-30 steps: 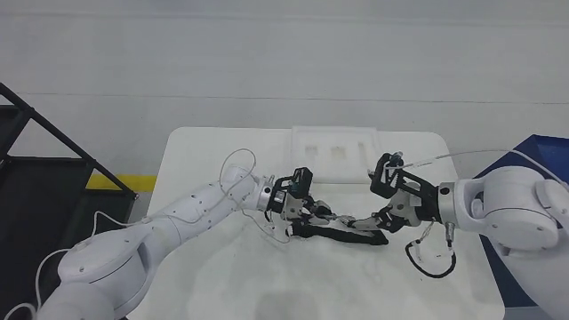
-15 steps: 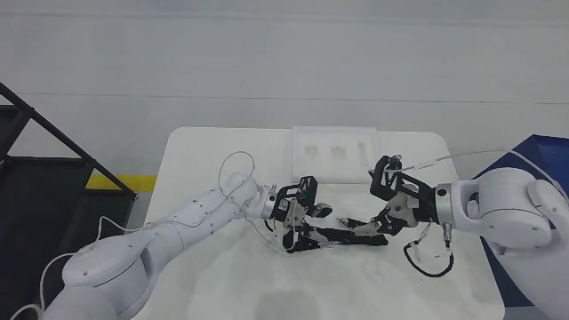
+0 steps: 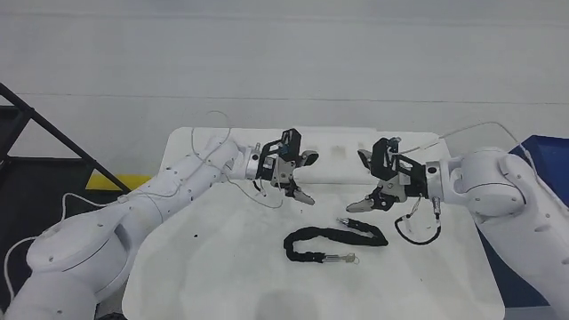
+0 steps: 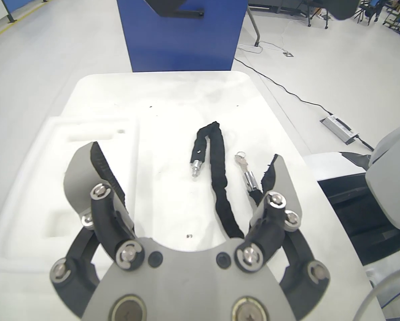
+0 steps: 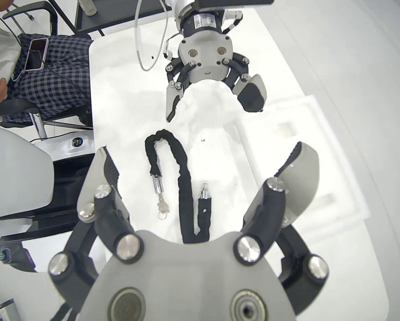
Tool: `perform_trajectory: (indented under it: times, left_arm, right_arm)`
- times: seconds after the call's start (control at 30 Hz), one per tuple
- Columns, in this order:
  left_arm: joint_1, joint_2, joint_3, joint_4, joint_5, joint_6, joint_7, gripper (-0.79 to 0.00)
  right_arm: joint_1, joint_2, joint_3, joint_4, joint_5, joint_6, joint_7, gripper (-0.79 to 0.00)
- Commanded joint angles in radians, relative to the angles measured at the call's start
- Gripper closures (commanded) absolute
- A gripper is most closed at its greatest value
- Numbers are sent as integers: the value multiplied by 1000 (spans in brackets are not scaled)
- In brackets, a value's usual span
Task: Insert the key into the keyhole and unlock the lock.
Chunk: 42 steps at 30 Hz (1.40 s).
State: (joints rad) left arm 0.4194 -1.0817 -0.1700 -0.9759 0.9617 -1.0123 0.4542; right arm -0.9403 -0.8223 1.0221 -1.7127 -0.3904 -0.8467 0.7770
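The left claw (image 3: 304,178) hangs above the desk (image 3: 204,267), jaws spread wide with nothing between them, near the left end of the white tray (image 3: 333,131). Below and between the two arms the chain (image 4: 219,168) lies on the desk, folded back on itself. One end carries the barrel (image 5: 157,183) with the key (image 5: 162,206) seated in its keyhole, ring outward. The other end, the pin (image 5: 205,191), lies bare, and the chain's middle run lies between it and the barrel. From that I judge the lock to be open and the task as good as done, which would explain why neither claw holds anything. The right claw (image 3: 362,182) hangs opposite the left one, likewise spread and empty, raised off the desk by the tray's front edge. The tray sits at the desk's far side, apart from the chain, and I see nothing lying between either claw and the chain
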Motion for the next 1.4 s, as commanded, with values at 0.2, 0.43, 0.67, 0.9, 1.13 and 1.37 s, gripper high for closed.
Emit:
perform_trajectory:
  times: [0.2,0.43,0.67,0.9,1.13,1.37]
  left_arm:
    - [-125,79,0,-31,-113,0,-26,-785]
    - [-201,123,0,-22,-220,0,-41,-785]
    - [-241,145,0,-10,-280,0,-65,-785]
    - [-244,148,0,-11,-280,0,-62,-785]
    - [-244,148,0,-11,-280,0,-62,-785]
    - [-244,148,0,-11,-280,0,-62,-785]
  right_arm:
    - [172,-33,-47,205,40,-112,-61,-785]
    - [309,-44,-59,328,93,-166,-23,-785]
    - [381,-43,-67,374,123,-166,3,-785]
    - [385,-43,-68,378,126,-166,2,-784]
    - [385,-43,-68,378,126,-166,2,-784]
    - [385,-43,-68,378,126,-166,2,-784]
